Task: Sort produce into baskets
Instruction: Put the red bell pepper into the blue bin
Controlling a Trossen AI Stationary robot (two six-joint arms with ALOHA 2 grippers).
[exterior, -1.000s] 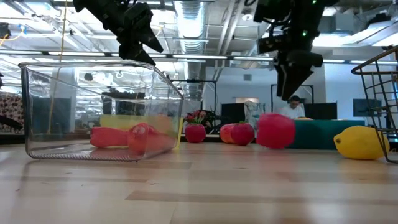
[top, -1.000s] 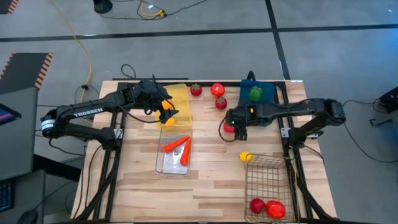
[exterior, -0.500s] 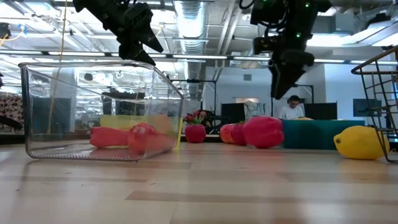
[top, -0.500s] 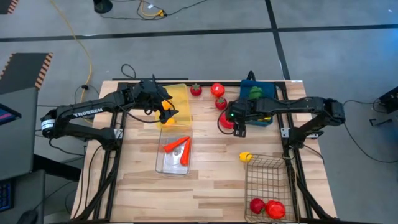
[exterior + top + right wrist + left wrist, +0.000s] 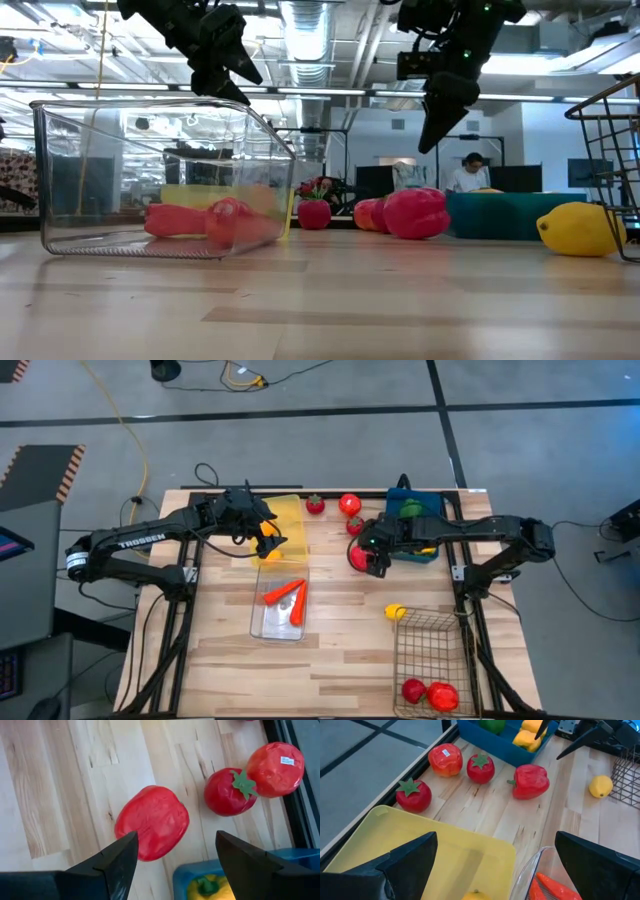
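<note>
Pale wood worktop [image 5: 340,630] carries a red pepper [image 5: 151,822] beside the blue bin [image 5: 432,510]; right claw [image 5: 170,857] spread above it, left claw [image 5: 495,862] spread over the yellow bin [image 5: 288,520]. Grey floor around.

The left gripper [image 5: 268,536] hangs over the yellow bin [image 5: 285,520] near the table's [image 5: 340,650] far edge. The right gripper [image 5: 375,560] sits above a red pepper [image 5: 358,556] just beside the blue bin [image 5: 425,520]. Two carrots [image 5: 288,595] lie in the clear bin [image 5: 262,622]; a lemon [image 5: 395,612] rests beside the wire basket [image 5: 430,650] at the near right corner.
</note>
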